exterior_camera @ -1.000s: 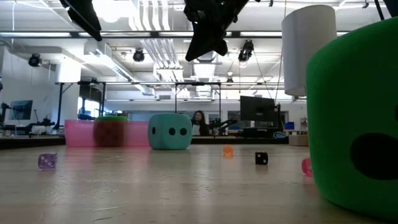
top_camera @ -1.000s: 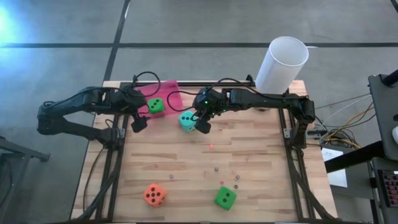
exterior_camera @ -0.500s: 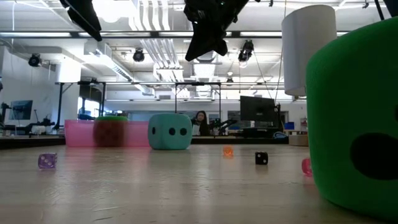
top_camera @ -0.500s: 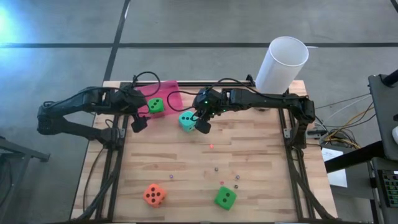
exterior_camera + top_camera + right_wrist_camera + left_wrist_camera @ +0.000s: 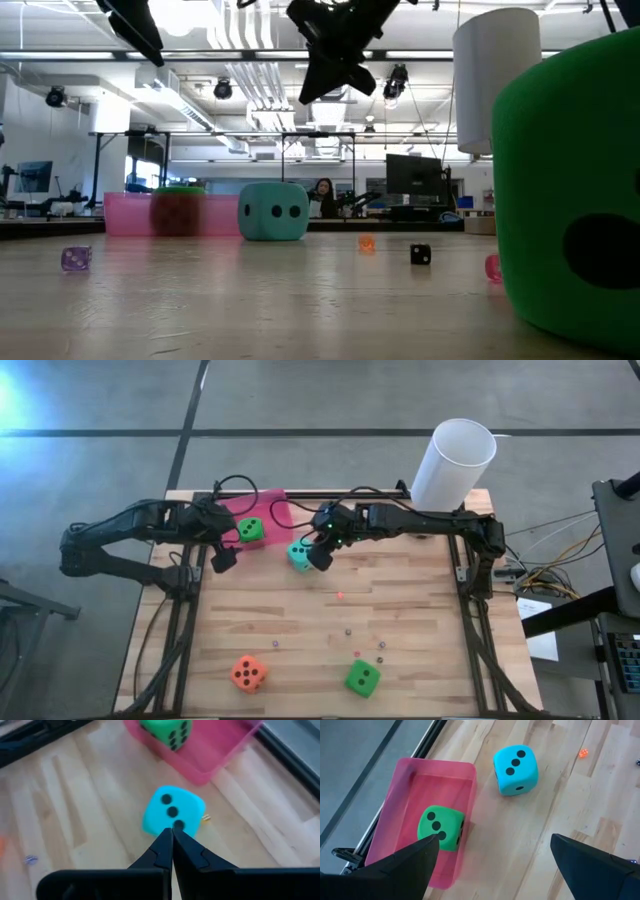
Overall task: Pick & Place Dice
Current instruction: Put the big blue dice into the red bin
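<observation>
Change noted: over the last second the right gripper (image 5: 319, 554) shifts slightly toward the teal die (image 5: 299, 554), fingers pressed together and holding nothing. Judgement: it is lining up on this die and must open before any grasp.

The teal die rests on the counter (image 5: 400, 620), just outside the pink tray (image 5: 405, 780) containing one green die (image 5: 441, 827). A cube, it has no long axis; its three-pip face points up.

The left gripper (image 5: 222, 556) waits beside the tray, open and empty.

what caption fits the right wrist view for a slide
Shut right gripper above teal die, green die in pink tray beyond.
</observation>
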You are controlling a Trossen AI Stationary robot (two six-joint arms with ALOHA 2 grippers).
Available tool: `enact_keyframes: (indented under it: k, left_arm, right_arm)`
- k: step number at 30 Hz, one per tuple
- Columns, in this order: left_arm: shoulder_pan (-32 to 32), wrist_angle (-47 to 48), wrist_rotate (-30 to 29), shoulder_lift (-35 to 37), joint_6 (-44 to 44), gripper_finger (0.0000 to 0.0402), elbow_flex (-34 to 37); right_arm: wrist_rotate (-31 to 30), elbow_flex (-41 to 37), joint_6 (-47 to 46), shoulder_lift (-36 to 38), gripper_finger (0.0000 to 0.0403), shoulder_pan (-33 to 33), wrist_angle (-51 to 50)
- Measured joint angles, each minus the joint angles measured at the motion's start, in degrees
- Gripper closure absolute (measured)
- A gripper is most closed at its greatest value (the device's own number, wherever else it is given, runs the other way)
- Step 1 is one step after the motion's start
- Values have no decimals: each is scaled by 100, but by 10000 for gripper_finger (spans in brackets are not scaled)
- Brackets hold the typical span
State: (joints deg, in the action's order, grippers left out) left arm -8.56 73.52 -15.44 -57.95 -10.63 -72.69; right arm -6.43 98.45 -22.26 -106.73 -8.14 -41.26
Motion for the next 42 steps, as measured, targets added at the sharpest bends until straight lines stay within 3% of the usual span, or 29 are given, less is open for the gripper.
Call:
enact_keyframes:
  k: [18,25,42]
  left_arm:
    - [-2,0,2,0,15,14,0]
    - [-2,-2,2,-2,13,16,2]
    - [-1,-2,2,-1,9,15,0]
  right_arm:
    - [-106,182,-284,-571,394,-15,105]
    - [167,213,-282,-591,383,-26,119]
    - [404,216,-262,-591,180,-63,668]
